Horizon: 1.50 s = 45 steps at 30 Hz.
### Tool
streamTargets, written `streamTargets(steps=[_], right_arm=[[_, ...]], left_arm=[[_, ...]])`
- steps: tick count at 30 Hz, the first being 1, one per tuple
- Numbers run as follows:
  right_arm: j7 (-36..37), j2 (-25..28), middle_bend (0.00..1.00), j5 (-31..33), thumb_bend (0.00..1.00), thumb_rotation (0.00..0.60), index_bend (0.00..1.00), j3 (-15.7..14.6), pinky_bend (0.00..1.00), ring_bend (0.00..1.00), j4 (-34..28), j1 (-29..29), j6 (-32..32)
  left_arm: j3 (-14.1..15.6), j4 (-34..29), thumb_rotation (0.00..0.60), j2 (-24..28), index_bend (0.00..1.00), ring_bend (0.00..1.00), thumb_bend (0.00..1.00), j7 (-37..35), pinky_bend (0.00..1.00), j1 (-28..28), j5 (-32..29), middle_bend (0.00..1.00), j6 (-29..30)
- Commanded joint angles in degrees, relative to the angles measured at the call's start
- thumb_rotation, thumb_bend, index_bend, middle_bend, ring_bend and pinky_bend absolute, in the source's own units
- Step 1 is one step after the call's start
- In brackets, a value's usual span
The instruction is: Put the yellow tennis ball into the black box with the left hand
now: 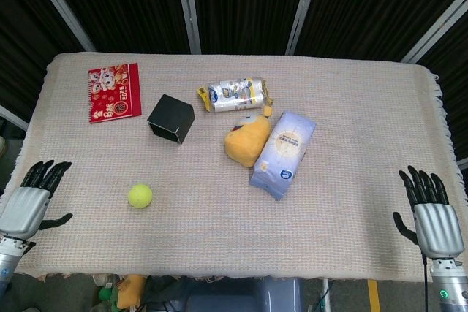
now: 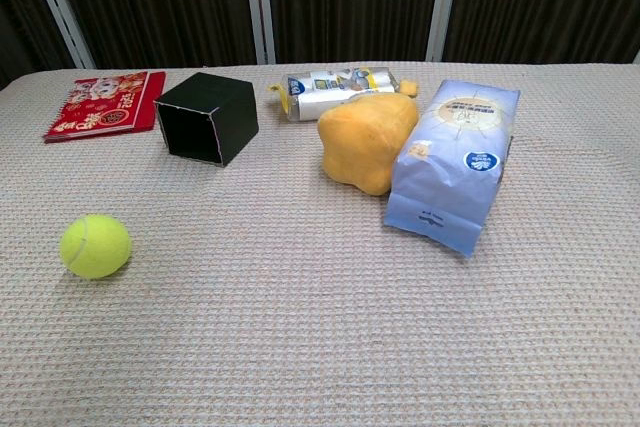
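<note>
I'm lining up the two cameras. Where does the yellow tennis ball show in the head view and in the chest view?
Head view: the yellow tennis ball lies lower left on the table cloth, nearer the camera than the black box.
Chest view: the ball sits at far left, mid-height.
Shared landmark: the black box, beyond the ball and slightly right in both.

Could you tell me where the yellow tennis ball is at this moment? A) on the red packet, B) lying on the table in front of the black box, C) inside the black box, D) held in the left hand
B: the yellow tennis ball lies on the table, nearer the robot than the black box, with the left hand empty at the edge.
</note>
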Motion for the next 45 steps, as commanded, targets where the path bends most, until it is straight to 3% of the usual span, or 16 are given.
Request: streamTargets(steps=[1, 7, 9, 11, 13, 16, 20, 30, 45], right_arm=[[-0.05, 0.01, 0.0, 0.1, 0.4, 0.6, 0.0, -0.06, 0.0, 0.0, 0.03, -0.11, 0.01], [-0.15, 0.21, 0.0, 0.86, 0.4, 0.6, 0.0, -0.09, 0.0, 0.0, -0.13, -0.14, -0.65], [-0.38, 0.21, 0.0, 1.12, 0.4, 0.6, 0.0, 0.02, 0.0, 0.0, -0.29, -0.14, -0.7], [-0.45, 0.15, 0.0, 1.11, 0.4, 0.6, 0.0, 0.07, 0.0, 0.0, -0.34, -0.1, -0.68], [-0.57, 0.15, 0.0, 1.14, 0.4, 0.6, 0.0, 0.07, 0.0, 0.0, -0.29, -0.12, -0.69], [-0.32, 0.19, 0.0, 1.1, 0.4, 0.6, 0.0, 0.02, 0.0, 0.0, -0.42, -0.14, -0.73], [0.03, 0.24, 0.0, 0.78, 0.4, 0.6, 0.0, 0.03, 0.0, 0.0, -0.4, -0.01, -0.73], [0.84, 0.32, 0.0, 1.26, 0.4, 0.6, 0.0, 0.29, 0.0, 0.0, -0.29, 0.82, -2.24], [3.27, 1.18, 0.0, 0.75, 0.4, 0.6, 0.0, 0.41, 0.0, 0.0, 0.01, 1.38, -2.69]], left_arm=[[0.29, -0.23, 0.6, -0.22, 0.0, 0.03, 0.01, 0.67, 0.05, -0.08, 0.29, 0.09, -0.16], [0.82, -0.45, 0.6, -0.96, 0.0, 0.03, 0.01, 2.32, 0.05, -0.68, 0.35, 0.09, -1.74], [1.06, -0.16, 0.6, -1.7, 0.04, 0.04, 0.05, 3.22, 0.08, -1.23, 0.98, 0.13, -2.45], [1.58, 0.33, 0.6, -2.53, 0.25, 0.14, 0.28, 3.9, 0.27, -1.97, 2.06, 0.37, -3.47], [2.08, 0.58, 0.6, -3.28, 0.42, 0.24, 0.42, 3.95, 0.46, -2.62, 2.98, 0.54, -4.44], [2.96, 1.82, 0.6, -5.17, 0.52, 0.32, 0.44, 4.14, 0.56, -3.64, 5.08, 0.63, -5.45], [4.71, 2.55, 0.6, -6.66, 0.56, 0.4, 0.46, 5.79, 0.64, -3.91, 7.47, 0.71, -6.04], [9.03, 0.61, 0.6, -7.78, 0.56, 0.43, 0.46, 6.98, 0.76, -5.89, 10.53, 0.71, -12.0], [5.2, 2.24, 0.6, -13.34, 0.51, 0.42, 0.48, 11.28, 0.73, -9.3, 4.29, 0.64, -18.94]])
